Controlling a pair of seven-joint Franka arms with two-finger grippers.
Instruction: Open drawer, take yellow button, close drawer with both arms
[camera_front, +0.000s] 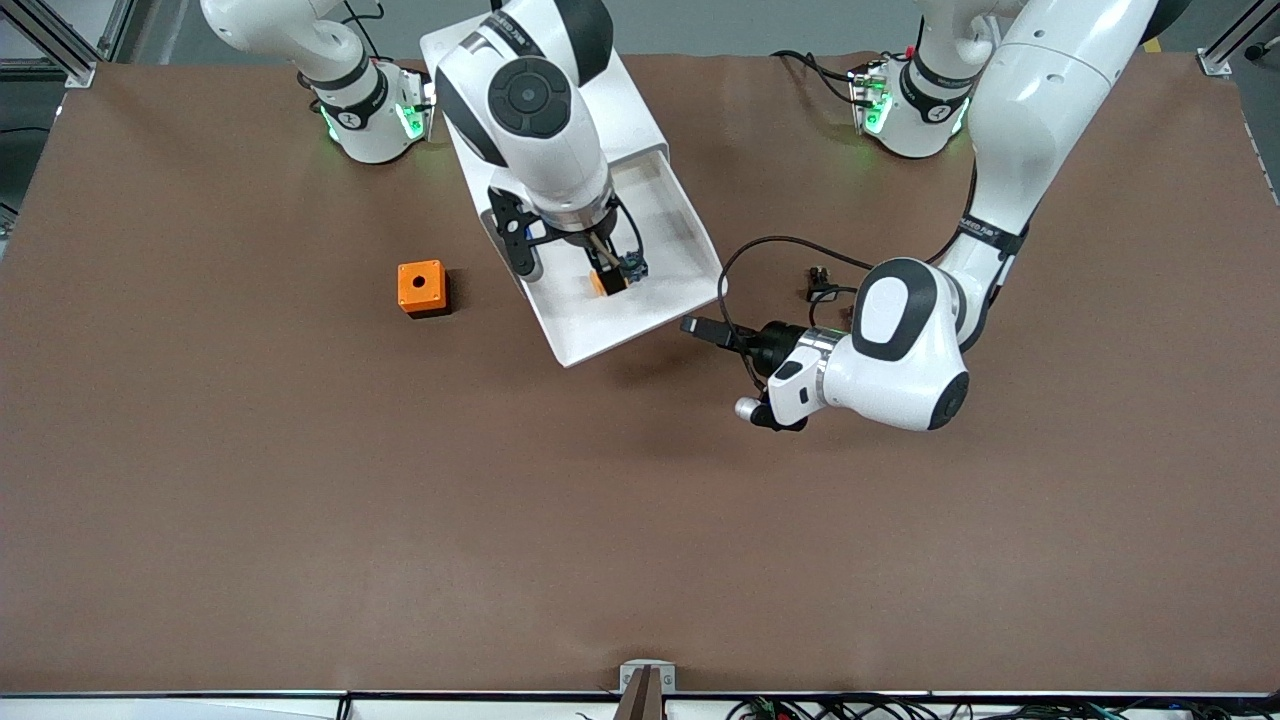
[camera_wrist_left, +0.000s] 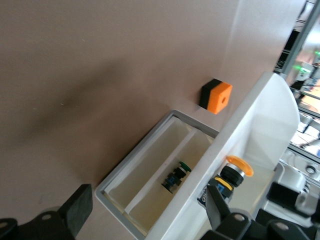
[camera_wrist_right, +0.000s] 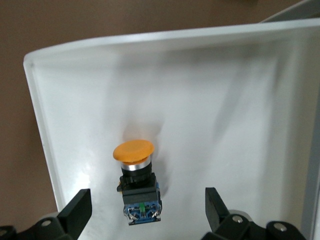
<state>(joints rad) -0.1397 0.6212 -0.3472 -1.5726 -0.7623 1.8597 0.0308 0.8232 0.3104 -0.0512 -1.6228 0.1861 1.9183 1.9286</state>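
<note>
My right gripper (camera_front: 600, 262) hangs over the pulled-out drawer (camera_front: 690, 262), fingers spread wide with nothing between them. The button (camera_wrist_right: 136, 176) lies on the drawer floor directly beneath, its orange-yellow cap (camera_wrist_right: 132, 151) pointing away from the wrist and its dark body (camera_wrist_right: 141, 197) between my two fingers (camera_wrist_right: 75, 215), which do not touch it. My left gripper (camera_front: 712, 332) waits just beside the drawer's front edge, well above the bench (camera_front: 300, 500); it is also spread and empty. An orange cube (camera_front: 422, 287) sits on the bench, well apart from the drawer toward the right arm's end. Step in hand, as I judge it: taking the button, the drawer being already open. The next move calls for a straight descent and a pinch across the body, not the wider cap.
</note>
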